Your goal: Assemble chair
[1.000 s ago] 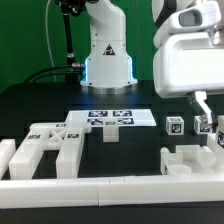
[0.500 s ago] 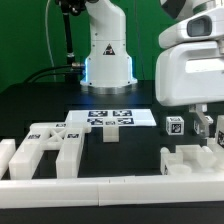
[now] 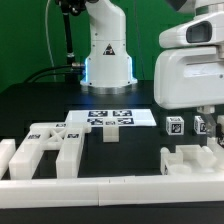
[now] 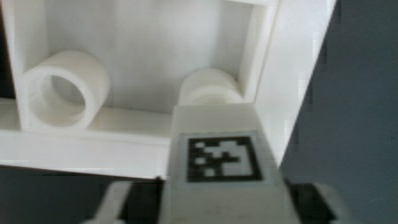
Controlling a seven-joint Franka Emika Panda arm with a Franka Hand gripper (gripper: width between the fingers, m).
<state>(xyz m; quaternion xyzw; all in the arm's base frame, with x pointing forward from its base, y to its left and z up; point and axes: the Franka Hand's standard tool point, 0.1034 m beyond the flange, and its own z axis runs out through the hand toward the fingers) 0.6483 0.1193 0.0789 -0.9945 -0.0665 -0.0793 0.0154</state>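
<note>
My gripper (image 3: 205,118) hangs at the exterior view's right, just behind a white chair frame part (image 3: 190,158). In the wrist view the gripper (image 4: 217,205) is closing on a white chair leg (image 4: 221,130) that bears a square tag. The leg's far end meets a round socket (image 4: 217,85) of the frame part (image 4: 125,40); a second round socket (image 4: 63,90) lies beside it. Two small tagged cubes stand beside my gripper. Other chair parts (image 3: 45,145) lie at the front left, and a small block (image 3: 110,135) lies near the middle.
The marker board (image 3: 112,117) lies flat in the middle of the black table. The robot base (image 3: 105,55) stands behind it. A plain white rail (image 3: 100,190) runs along the front edge.
My gripper has come down a little toward the frame part at the right. The other parts have not moved.
</note>
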